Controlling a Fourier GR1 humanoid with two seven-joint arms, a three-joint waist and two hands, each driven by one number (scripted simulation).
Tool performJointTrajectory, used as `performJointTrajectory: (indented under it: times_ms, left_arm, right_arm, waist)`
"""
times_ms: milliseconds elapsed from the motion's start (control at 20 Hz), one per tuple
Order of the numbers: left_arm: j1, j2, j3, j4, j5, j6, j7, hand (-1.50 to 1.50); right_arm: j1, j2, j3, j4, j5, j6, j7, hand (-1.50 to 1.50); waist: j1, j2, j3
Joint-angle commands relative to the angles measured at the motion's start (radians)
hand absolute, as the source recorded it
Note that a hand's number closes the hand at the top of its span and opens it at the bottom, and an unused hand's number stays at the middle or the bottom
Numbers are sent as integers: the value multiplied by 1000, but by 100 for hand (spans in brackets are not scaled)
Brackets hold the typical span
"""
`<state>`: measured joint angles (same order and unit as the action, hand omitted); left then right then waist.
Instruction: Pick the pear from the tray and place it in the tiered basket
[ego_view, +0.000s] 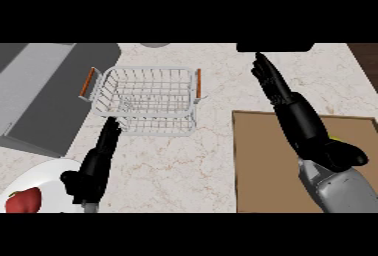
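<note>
Right hand (295, 112) fingers straight, over tray (258, 165) far edge; left hand (100, 157) fingers straight, touching tiered basket (148, 90) near rim

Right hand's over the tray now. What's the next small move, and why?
Probably ease the right hand back a little. It lies open across the tray. No pear shows plainly, only a yellow-green sliver by its thumb, and the tiered basket holds nothing visible.

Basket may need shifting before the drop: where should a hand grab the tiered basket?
Take the tiered basket by its left orange handle. A bar stands off each short end of the top rim, and the rest is thin wire. The left hand lies near the basket's near-left corner, so I'd probably come from the left and curl the fingers round that bar.
</note>
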<state>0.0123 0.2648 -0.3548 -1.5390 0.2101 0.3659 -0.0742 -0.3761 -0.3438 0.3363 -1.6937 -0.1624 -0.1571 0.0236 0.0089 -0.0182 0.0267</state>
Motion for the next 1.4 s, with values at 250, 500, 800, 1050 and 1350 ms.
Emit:
performJointTrajectory:
  times_ms: [250, 500, 800, 1050, 1350]
  left_arm:
    - [72, 63, 64, 68, -37, 63, 45, 0]
    - [127, 63, 63, 53, -20, 59, 48, 0]
    - [89, -2, 20, 128, -42, 56, 35, 0]
    - [73, 46, 57, 108, -18, 24, 66, 0]
    - [67, 37, 43, 121, -36, 24, 57, 0]
  right_arm:
    - [39, -298, -428, 282, -146, 37, 111, 150]
    - [133, -282, -587, 471, -85, -287, 266, -150]
    - [88, -390, -616, 512, -146, -103, 280, -150]
    - [114, -527, -470, 475, -167, 165, 552, -150]
    - [37, -654, -311, 370, -136, 372, 761, -150]
  waist:
    - [-25, 42, -24]
    - [-51, 38, -26]
    - [-17, 24, -27]
    - [-20, 25, -31]
    - [7, 26, -33]
